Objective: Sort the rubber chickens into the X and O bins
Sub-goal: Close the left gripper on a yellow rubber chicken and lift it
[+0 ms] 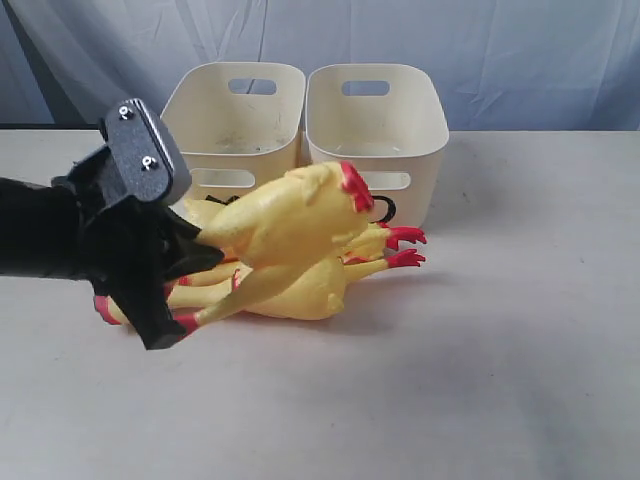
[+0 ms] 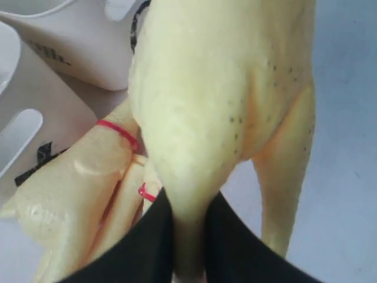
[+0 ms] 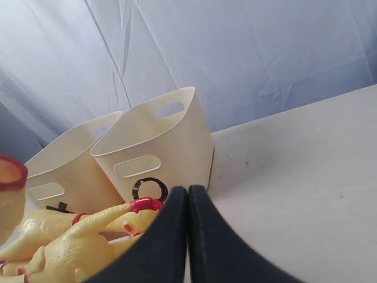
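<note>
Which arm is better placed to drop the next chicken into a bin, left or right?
Left. Its gripper is shut on a rubber chicken, held above the pile right in front of the bins. The right gripper is shut and empty.

Black left pincer (image 2: 188, 247), black arm (image 1: 40, 240), two silver screws (image 1: 148, 162).

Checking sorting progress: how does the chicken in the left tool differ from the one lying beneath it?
The held chicken is off the table, tilted upward; the lying chicken rests flat on the table. The left tool is shut on a narrow part of the held chicken; nothing grips the lying chicken. Both are yellow with red parts.
</note>
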Tool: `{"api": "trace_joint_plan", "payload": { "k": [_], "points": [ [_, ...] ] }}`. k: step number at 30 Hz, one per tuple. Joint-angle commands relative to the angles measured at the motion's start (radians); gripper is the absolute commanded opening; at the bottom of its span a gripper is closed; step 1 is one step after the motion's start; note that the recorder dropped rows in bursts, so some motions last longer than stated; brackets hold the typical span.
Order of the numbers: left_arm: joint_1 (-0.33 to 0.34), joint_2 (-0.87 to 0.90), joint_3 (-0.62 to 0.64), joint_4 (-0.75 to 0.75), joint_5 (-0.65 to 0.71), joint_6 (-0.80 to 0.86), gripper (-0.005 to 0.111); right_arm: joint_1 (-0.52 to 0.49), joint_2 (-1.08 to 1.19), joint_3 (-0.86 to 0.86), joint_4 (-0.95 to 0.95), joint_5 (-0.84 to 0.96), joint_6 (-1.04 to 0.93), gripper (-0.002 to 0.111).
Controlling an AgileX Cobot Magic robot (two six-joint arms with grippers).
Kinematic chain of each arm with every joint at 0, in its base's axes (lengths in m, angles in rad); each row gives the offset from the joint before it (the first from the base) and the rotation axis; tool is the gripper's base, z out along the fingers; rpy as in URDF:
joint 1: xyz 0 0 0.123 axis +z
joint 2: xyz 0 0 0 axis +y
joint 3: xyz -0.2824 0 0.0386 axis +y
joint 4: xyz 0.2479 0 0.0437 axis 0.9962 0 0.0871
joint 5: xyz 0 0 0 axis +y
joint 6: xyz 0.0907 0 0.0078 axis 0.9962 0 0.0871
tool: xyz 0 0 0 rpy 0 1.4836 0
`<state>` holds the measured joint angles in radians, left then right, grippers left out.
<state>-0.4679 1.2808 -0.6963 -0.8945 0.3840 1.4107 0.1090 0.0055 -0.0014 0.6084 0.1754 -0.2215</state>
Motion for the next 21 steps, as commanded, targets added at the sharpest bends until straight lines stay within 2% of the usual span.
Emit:
{"api": "trace_joint_plan", "payload": {
  "k": [1,4,9,11,14,21],
  "points": [
    [-0.002,-0.036,-0.02,0.132,0.005,-0.318,0.0,0.003,-0.005,0.001,-0.004,-0.007,-0.001,0.0],
    [-0.002,-0.036,-0.02,0.252,0.028,-0.522,0.0,0.003,-0.005,0.001,-0.004,-0.007,-0.001,0.0],
    [-0.002,-0.036,-0.02,0.512,0.153,-0.864,0.0,0.003,-0.005,0.001,-0.004,-0.007,-0.001,0.0],
    [-0.002,-0.036,-0.02,0.598,0.203,-0.924,0.0,0.003,-0.005,0.001,-0.004,-0.007,-0.001,0.0],
    [-0.002,-0.036,-0.02,0.646,0.242,-0.936,0.0,0.003,-0.005,0.001,-0.004,-0.007,-0.001,0.0],
    [-0.002,-0.036,-0.02,0.695,0.208,-0.952,0.0,0.003,-0.005,0.001,-0.004,-0.005,-0.001,0.0]
  ]
}}
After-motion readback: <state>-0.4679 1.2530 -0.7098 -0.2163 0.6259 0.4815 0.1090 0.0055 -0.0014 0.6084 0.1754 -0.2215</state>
